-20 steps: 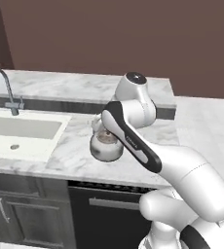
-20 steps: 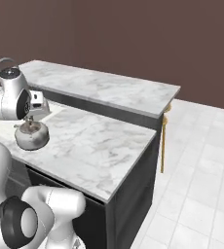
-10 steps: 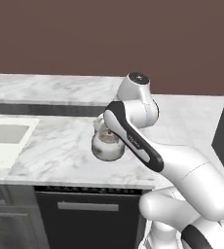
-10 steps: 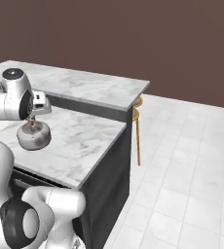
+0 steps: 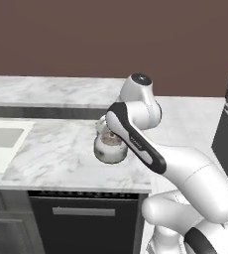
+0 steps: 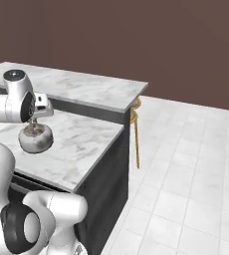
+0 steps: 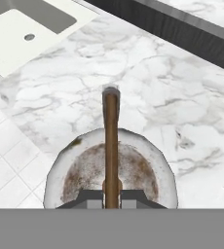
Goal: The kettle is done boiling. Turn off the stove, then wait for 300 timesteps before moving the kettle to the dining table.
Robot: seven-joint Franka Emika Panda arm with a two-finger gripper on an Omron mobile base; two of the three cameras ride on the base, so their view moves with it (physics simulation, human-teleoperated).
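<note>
The gripper [image 7: 111, 198] is clenched on the thin brown arched handle [image 7: 111, 146] of the kettle [image 5: 110, 147]; in the hand view its two dark fingertips [image 7: 90, 198] press against the handle from either side, just above the kettle's rust-stained silvery top. In the left base view the kettle hangs below the white arm [image 5: 136, 131], over the marble worktop [image 5: 61, 158], near that worktop's right end; whether its base touches the marble or is just clear of it cannot be told. In the right base view the kettle [image 6: 35, 139] is seen over the lower marble tier, beside the dark riser that separates it from the dining table [image 6: 86, 89], the raised marble slab behind; the kettle is not on that slab. A white sink basin [image 5: 2, 144] is set into the worktop well to the left of the kettle, and its drain is seen in the hand view at the upper left; a dark dishwasher front [image 5: 84, 223] with a grey bar handle sits under the worktop. A slender yellow-legged stool [image 6: 135, 129] stands at the far end of the island, on the pale tiled floor [image 6: 186, 174]; a brown wall [image 6: 136, 40] closes the background.
</note>
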